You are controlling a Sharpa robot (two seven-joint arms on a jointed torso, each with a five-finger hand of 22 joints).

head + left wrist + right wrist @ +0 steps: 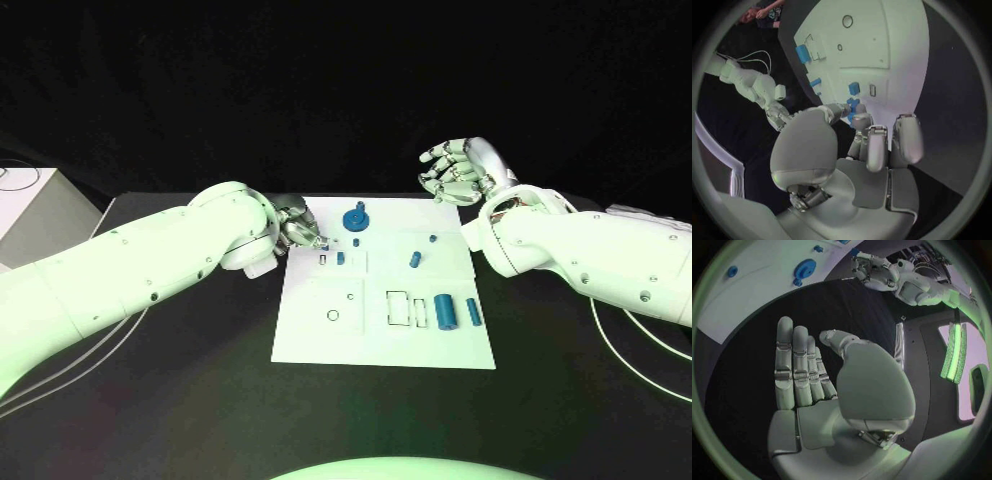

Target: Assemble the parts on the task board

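**Desk:** Where do you stand?

**Me:** My left hand point(299, 229) is down at the far-left corner of the white board point(325, 335), fingertips point(856, 120) curled in around a small blue piece point(853, 104) at the edge. I read that as the pickup step. Whether it is truly pinched, I cannot tell.

**Desk:** The right one?

**Me:** My right hand point(462, 170) hangs off the board's far right corner, fingers loosely curled, holding nothing.

**Desk:** Other pieces?

**Me:** A blue gear on its post point(356, 217), pegs mid-board point(415, 259), two cylinders point(447, 312) by the slots.

**Desk:** Next?

**Me:** Confirm the grip, lift clear, then line the piece up with its slot.
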